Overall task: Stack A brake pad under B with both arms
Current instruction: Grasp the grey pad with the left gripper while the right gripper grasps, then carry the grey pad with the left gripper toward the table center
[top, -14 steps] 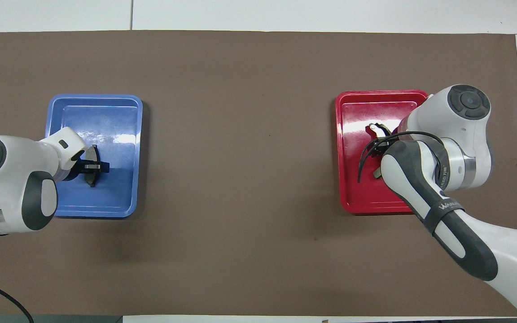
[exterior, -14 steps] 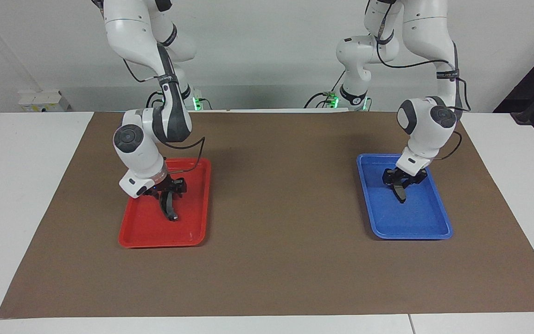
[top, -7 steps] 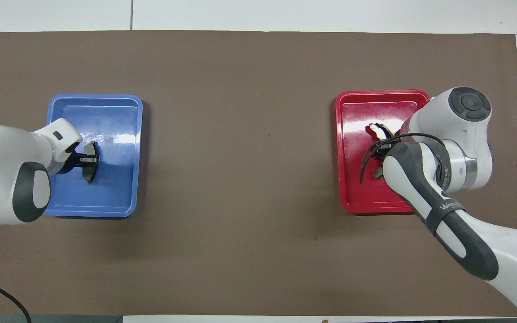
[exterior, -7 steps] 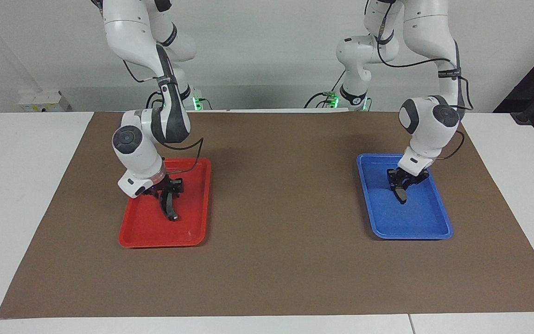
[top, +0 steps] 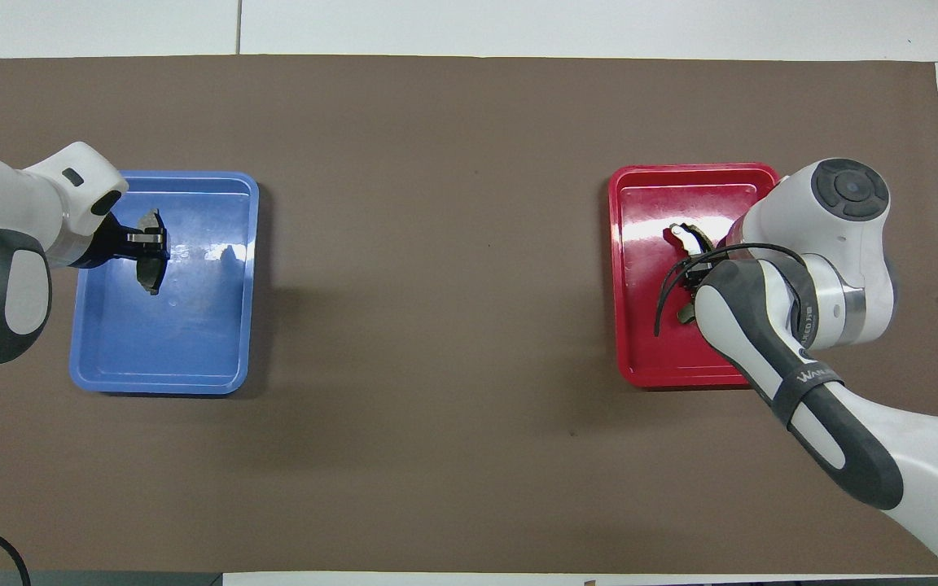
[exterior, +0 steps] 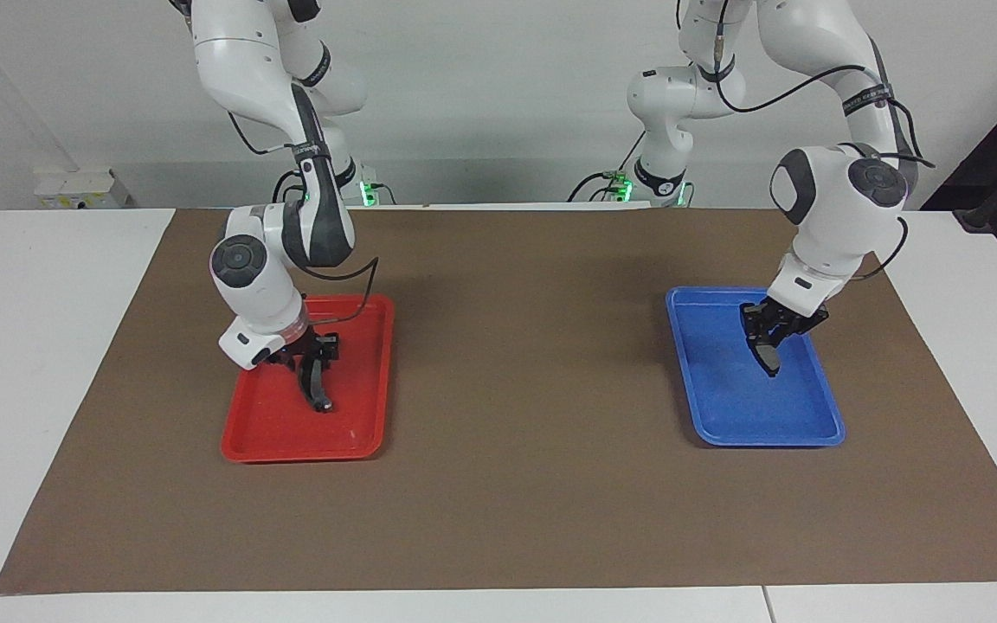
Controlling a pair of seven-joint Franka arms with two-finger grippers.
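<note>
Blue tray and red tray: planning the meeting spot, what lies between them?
Only bare brown mat between blue tray and red tray, clearest in the overhead view.

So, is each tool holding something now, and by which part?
The left tool holds the short dark brake pad near its middle, over the blue tray. The right tool is still closing on the long black pad at its upper end, over the red tray.

brown mat (exterior: pixel 516 484) – red tray (exterior: pixel 369 415) | blue tray (exterior: pixel 723 424) (well apart, opposite ends)
</note>
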